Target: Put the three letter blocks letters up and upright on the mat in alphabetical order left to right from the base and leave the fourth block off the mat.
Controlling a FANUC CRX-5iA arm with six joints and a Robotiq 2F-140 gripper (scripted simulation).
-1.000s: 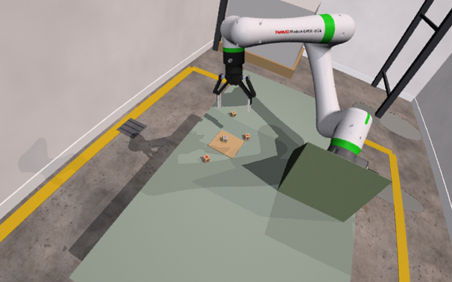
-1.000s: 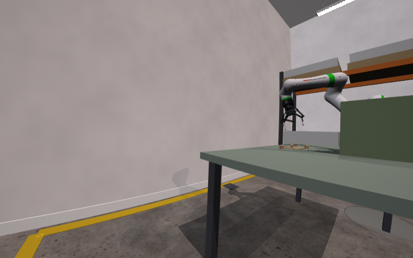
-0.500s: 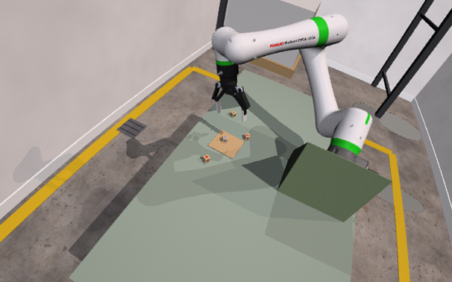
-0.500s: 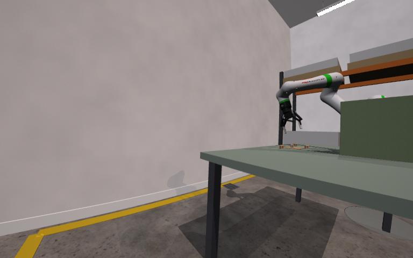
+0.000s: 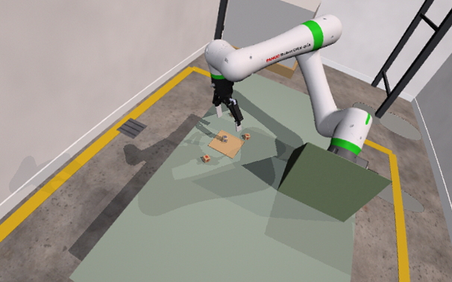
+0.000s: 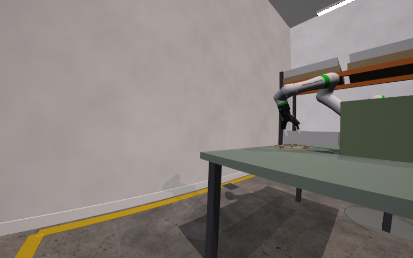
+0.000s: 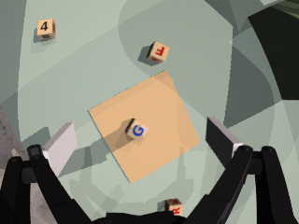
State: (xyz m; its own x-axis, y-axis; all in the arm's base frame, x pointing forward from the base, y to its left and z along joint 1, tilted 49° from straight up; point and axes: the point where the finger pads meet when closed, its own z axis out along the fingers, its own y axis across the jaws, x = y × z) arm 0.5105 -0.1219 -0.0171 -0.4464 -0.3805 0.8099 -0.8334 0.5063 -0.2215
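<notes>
A tan mat [image 7: 145, 126] lies on the green table and also shows in the top view [image 5: 226, 143]. A block with a blue G [image 7: 136, 130] sits on the mat near its middle [image 5: 225, 138]. A block with a red F [image 7: 159, 52] lies off the mat, close to one edge [image 5: 246, 135]. A block with a black 4 [image 7: 45, 28] lies farther off. A fourth block with a red letter [image 7: 175, 207] [image 5: 205, 158] lies off the mat, and my fingers partly hide it in the wrist view. My gripper [image 7: 140, 132] is open and empty, high above the mat [image 5: 228, 119].
A large dark green box [image 5: 330, 183] stands on the table beside the robot's base. The table's edge runs left of the mat, and a wall lies beyond it. Shelving with boxes [image 6: 313, 71] stands behind the table.
</notes>
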